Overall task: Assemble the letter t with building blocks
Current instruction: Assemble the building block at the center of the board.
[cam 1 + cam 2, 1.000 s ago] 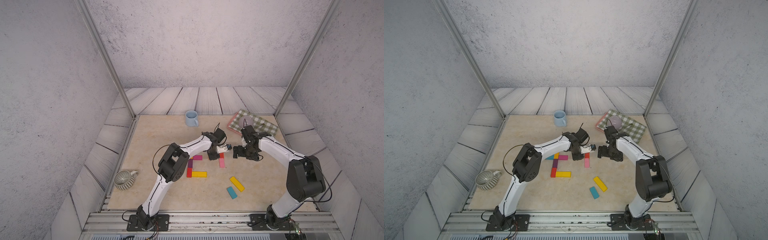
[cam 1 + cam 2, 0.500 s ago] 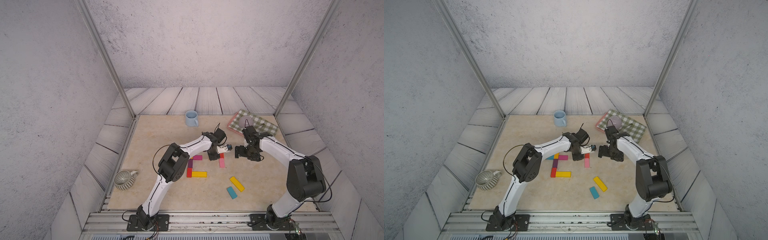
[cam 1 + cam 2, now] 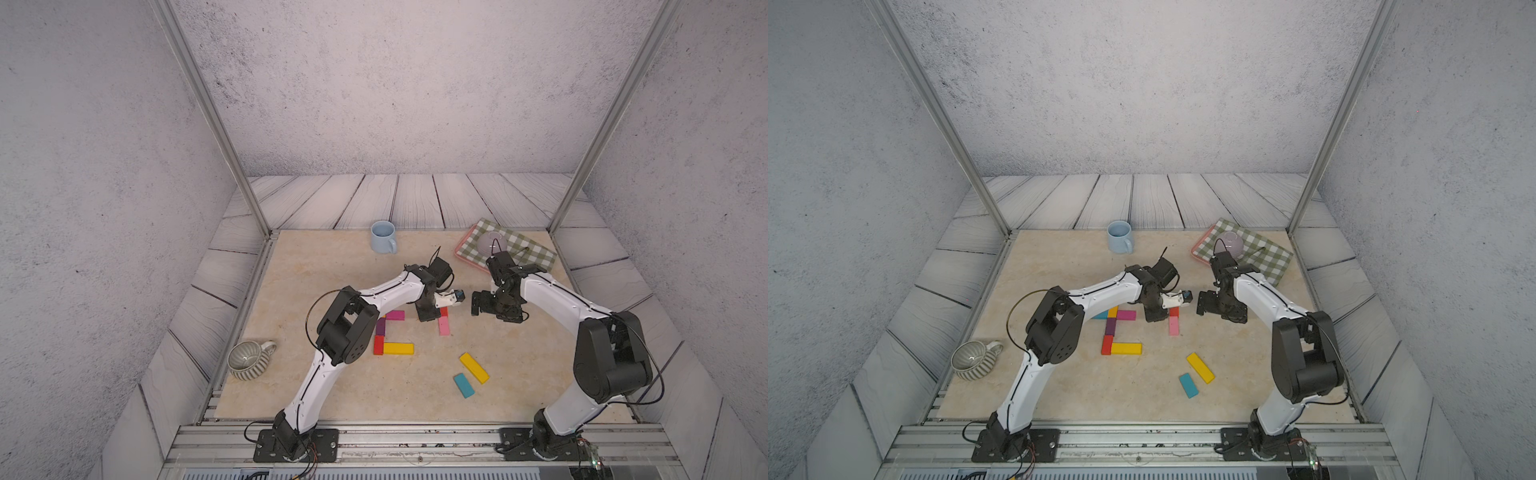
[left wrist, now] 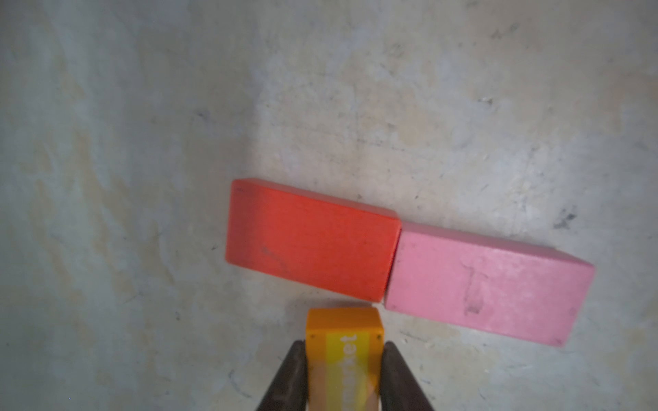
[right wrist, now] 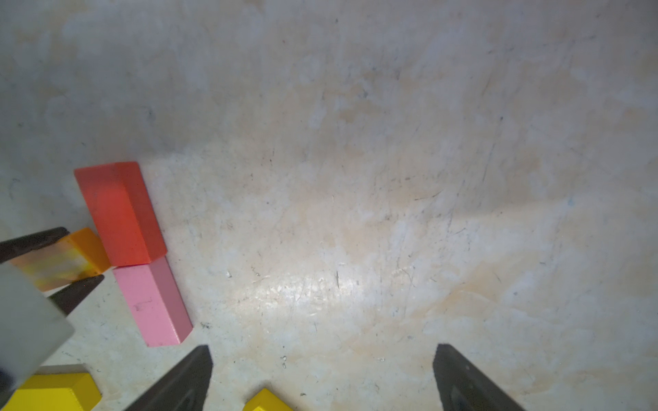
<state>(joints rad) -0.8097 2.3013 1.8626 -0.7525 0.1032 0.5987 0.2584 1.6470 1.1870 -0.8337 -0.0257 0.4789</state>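
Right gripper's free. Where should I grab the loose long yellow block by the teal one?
Come straight down on the long yellow block: it lies flat and diagonal. Turn the open right gripper to pinch its long sides near mid-length, since the teal block sits close by its near end.

Eleven building blocks (image 3: 1126,348), two mugs (image 3: 1119,237), one bowl (image 3: 1231,243), one checked cloth (image 3: 1266,253) and two arms (image 3: 1100,291).

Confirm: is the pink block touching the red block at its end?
Touching. The left wrist view shows the red block butted against the pink block, no gap between them.
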